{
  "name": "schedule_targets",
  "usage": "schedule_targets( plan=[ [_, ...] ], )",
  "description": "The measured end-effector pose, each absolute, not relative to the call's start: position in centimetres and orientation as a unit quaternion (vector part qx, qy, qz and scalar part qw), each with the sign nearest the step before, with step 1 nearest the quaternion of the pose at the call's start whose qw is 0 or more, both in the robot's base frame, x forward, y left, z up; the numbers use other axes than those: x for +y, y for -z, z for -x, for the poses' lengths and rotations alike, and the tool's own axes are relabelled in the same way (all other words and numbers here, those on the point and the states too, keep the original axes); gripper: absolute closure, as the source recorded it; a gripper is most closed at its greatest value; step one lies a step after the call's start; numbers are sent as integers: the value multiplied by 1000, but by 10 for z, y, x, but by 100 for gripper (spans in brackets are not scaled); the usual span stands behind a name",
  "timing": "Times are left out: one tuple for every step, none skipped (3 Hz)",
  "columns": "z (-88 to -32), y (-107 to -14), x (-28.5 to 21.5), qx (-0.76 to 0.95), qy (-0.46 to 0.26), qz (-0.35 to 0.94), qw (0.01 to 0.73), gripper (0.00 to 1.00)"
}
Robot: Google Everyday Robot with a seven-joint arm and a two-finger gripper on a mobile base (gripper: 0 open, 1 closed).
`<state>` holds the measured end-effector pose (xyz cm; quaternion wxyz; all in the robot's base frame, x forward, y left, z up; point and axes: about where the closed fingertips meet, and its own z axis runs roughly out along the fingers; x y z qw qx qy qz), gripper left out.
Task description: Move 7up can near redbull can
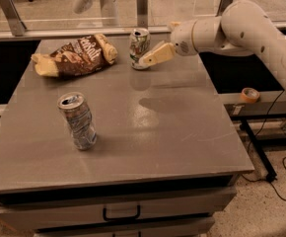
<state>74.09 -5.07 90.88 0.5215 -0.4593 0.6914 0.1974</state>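
The 7up can, white-silver with green markings, stands upright at the back middle of the grey table. My gripper reaches in from the right on a white arm; its cream tip sits right beside the can's right side, low on the can. I cannot tell whether it touches. The redbull can, slim and silver with blue-grey patches, stands tilted at the front left of the table, far from the 7up can and the gripper.
A brown chip bag lies at the back left, just left of the 7up can. A glass barrier with metal posts runs behind the table. An orange tape roll sits off the table's right edge.
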Motion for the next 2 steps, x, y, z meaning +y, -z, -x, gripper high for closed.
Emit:
schedule_targets(
  plan=[
    [-755, -906, -23, 674, -216, 479, 519, 19],
    [-759, -903, -5, 662, -222, 497, 516, 41]
  ],
)
